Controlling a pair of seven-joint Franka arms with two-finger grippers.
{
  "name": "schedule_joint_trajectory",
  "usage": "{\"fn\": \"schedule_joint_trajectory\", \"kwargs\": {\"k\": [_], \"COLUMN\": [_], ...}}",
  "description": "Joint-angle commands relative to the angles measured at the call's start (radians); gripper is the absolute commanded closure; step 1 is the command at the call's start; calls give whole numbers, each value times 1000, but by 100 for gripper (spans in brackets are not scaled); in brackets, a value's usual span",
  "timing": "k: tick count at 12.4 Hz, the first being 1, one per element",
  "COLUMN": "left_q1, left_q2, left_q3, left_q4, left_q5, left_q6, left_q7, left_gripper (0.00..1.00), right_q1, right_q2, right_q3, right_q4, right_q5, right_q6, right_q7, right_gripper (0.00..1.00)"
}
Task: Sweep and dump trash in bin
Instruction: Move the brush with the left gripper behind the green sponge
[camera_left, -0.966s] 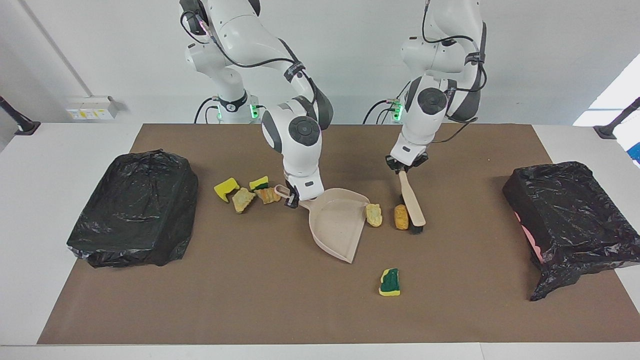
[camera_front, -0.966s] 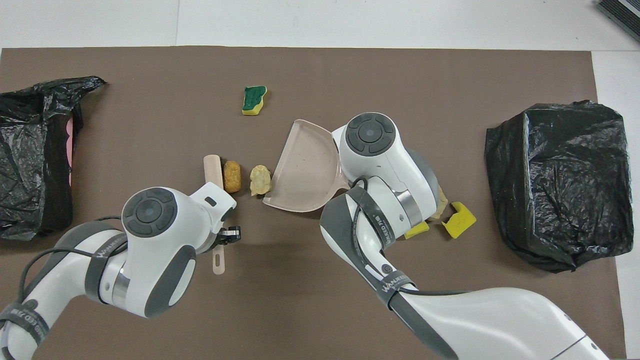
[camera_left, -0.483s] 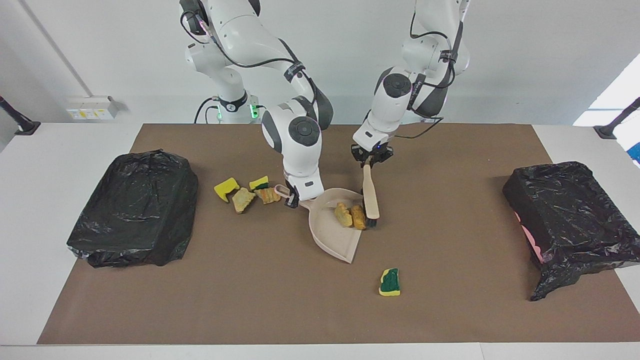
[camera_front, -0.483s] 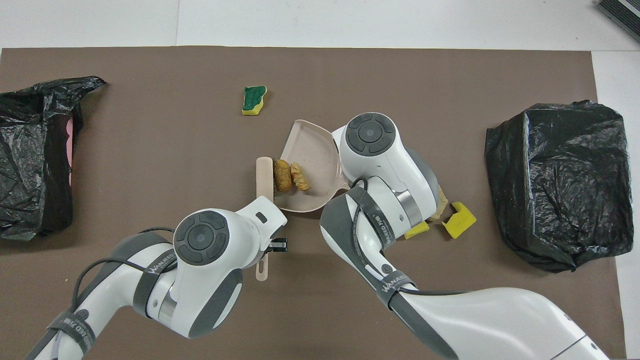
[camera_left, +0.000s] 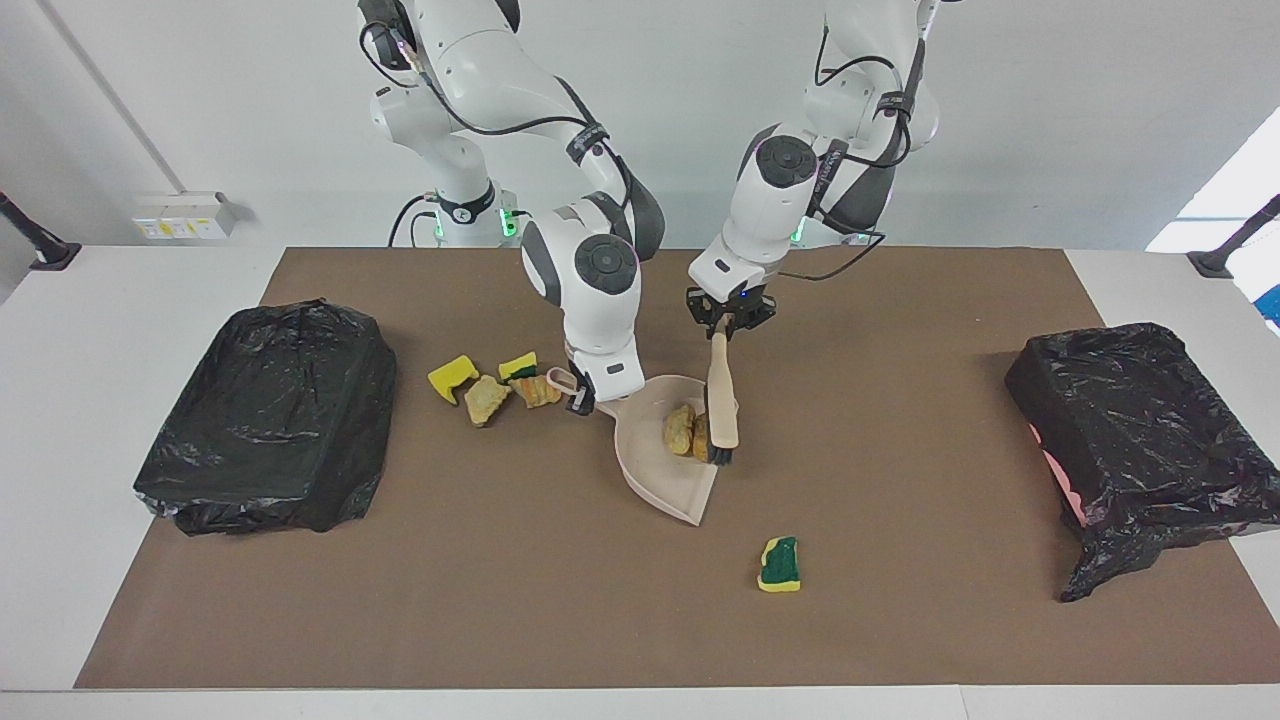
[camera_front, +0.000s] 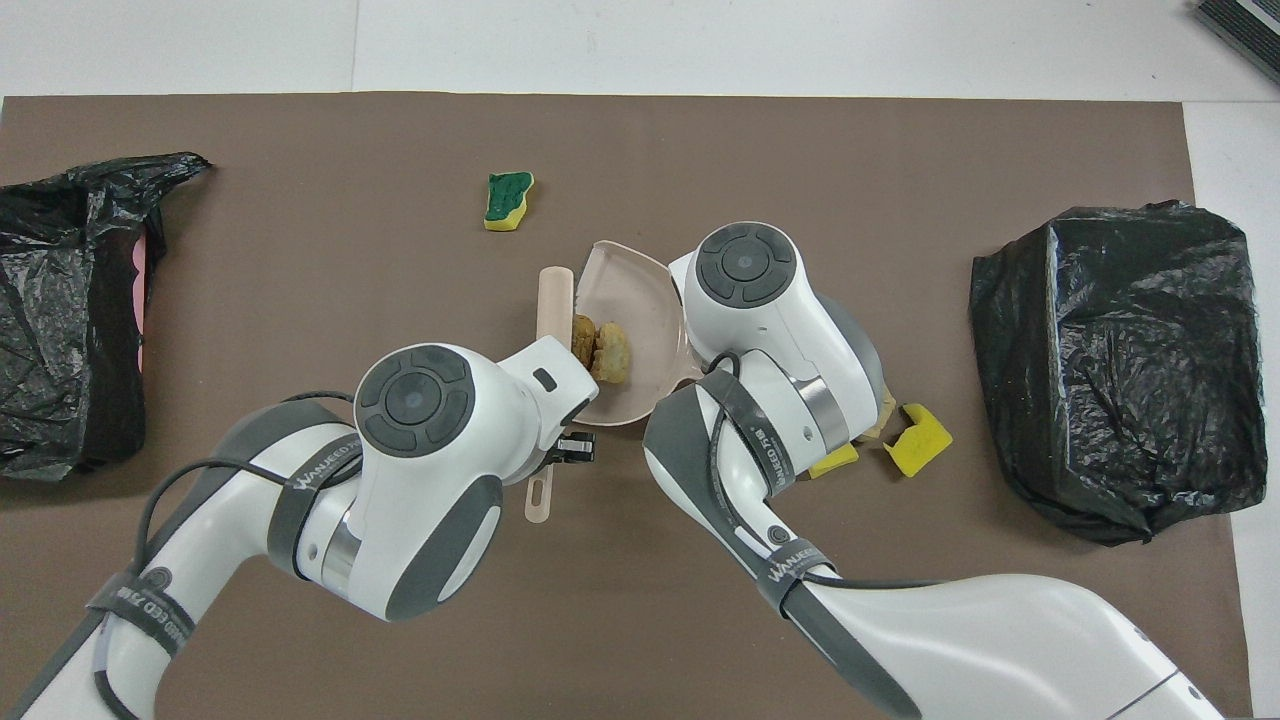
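Note:
My right gripper (camera_left: 583, 398) is shut on the handle of the beige dustpan (camera_left: 655, 478), which rests on the brown mat. My left gripper (camera_left: 729, 327) is shut on the handle of the beige brush (camera_left: 722, 400), whose black bristles stand in the pan's mouth. Two tan chunks (camera_left: 683, 430) of trash lie in the pan against the bristles; they also show in the overhead view (camera_front: 603, 349). A green-backed sponge piece (camera_left: 779, 564) lies alone, farther from the robots than the pan. Several more scraps (camera_left: 487, 387) lie beside the pan's handle, toward the right arm's end.
A bin lined with a black bag (camera_left: 270, 415) stands at the right arm's end of the mat. A second black-bagged bin (camera_left: 1140, 440) stands at the left arm's end. White table (camera_left: 100, 300) borders the mat.
My left gripper has swept the brush toward the right arm's end, pushing the two tan chunks off the mat and into the dustpan. The pan has barely moved.

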Motion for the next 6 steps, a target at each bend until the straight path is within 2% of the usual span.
{"fn": "schedule_joint_trajectory", "kwargs": {"k": [1,4,6], "left_q1": [104,231,274], "left_q2": [67,145,229], "left_q3": [0,1,1], "left_q4": [96,221,323], "left_q5": [73,104,205], "left_q6": [-79,-118,-120], "left_q7": [123,301,368], "left_gripper": [100,100,100], "right_q1": [-13,-13,-11], "right_q2": [-24,-24,-24], "right_q3": [9,10,10], "right_q4": [-13,-13,-14], "right_q5": [13,13,13], "right_q6": [-22,-12,-8], "right_q7": [61,56,59], "right_gripper": [100,100,100]}}
